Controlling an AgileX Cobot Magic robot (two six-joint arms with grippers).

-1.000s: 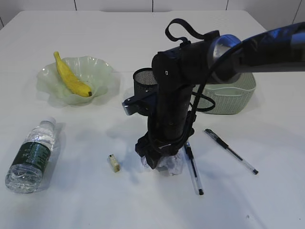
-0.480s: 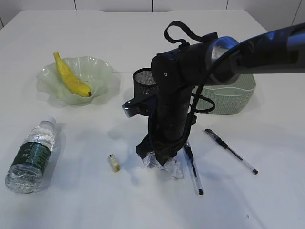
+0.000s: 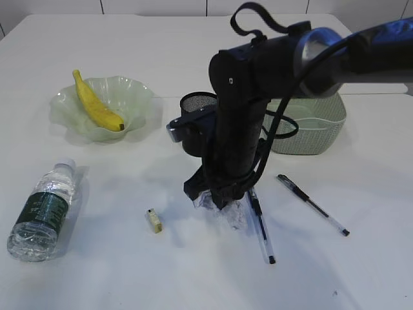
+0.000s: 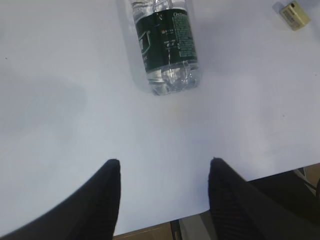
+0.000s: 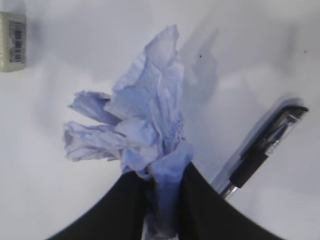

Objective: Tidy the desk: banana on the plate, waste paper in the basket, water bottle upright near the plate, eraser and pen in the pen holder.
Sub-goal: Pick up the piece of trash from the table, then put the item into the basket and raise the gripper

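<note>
Crumpled pale-blue waste paper (image 5: pixel 142 130) is pinched between the two black fingers of the right hand (image 5: pixel 161 192), which is closed on its lower end, near the middle of the plain white worktop (image 3: pixel 116 271). Just right of the wad lies a clear pen with a black grip (image 3: pixel 261 225), and further right a second clear, black-tipped pen (image 3: pixel 313 205) lies at a slant. Left of the wad sits a tiny cream eraser block (image 3: pixel 153 220) carrying a barcode; nothing on it can be read.

Behind the black arm stands a black mesh pen holder (image 3: pixel 195 105), partly hidden by it, and right of that a sage-green perforated plastic basket (image 3: pixel 316 132). At far left a curved yellow banana (image 3: pixel 95 103) lies in a pale green ruffled plate (image 3: pixel 139 97).

At near left a small clear water bottle (image 3: pixel 42 211) with a dark green label lies on its side; the label's white print is too blurred to read. The left hand (image 4: pixel 164 172) hovers over the worktop's near edge with its fingers spread and nothing between them, the bottle's base just beyond. White wall panels run behind the worktop's far edge.
</note>
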